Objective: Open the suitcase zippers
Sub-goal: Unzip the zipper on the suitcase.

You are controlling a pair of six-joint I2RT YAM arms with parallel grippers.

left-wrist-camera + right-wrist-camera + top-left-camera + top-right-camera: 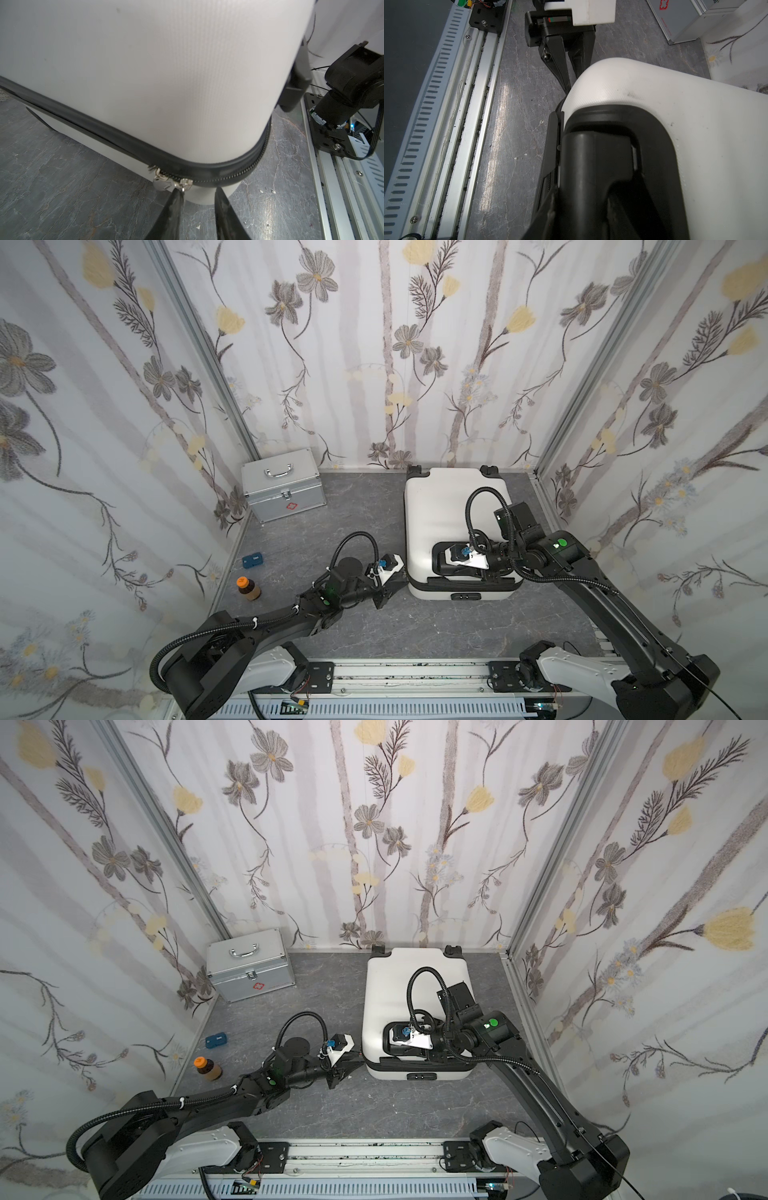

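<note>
At the left of a top view, a brown bottle [248,589] with an orange cap and a small blue box [253,560] are sitting near the wall. Behind them a silver case [284,486] with a red cross is standing in the back corner. All three are lying well apart from the work and are playing no part in it.

Toward the middle, the left gripper [404,583] is lying low over the grey tabletop [353,514], pointing at the near left corner of the suitcase [449,506]. The suitcase is lying flat right of centre, wheels toward the back wall. That low, sideways pose is putting the fingertips level with the zippers [228,176], the black band running round the shell's middle seam.

Low in the left wrist view, two silver pulls [172,184] are sitting side by side at the corner. One fingertip [178,195] is touching a pull's tab. The other is standing off from it with bare shell showing between, so the jaws are standing apart and not yet pinching anything.

Further right, the right gripper [444,562] is resting in the black recessed panel on the suitcase's top, near its front edge. In the lower middle of the right wrist view its jaws appear to be clamped on the handle [591,162]. This is probably pinning the light case, so that a tug on a pull would not drag it across the table.
</note>
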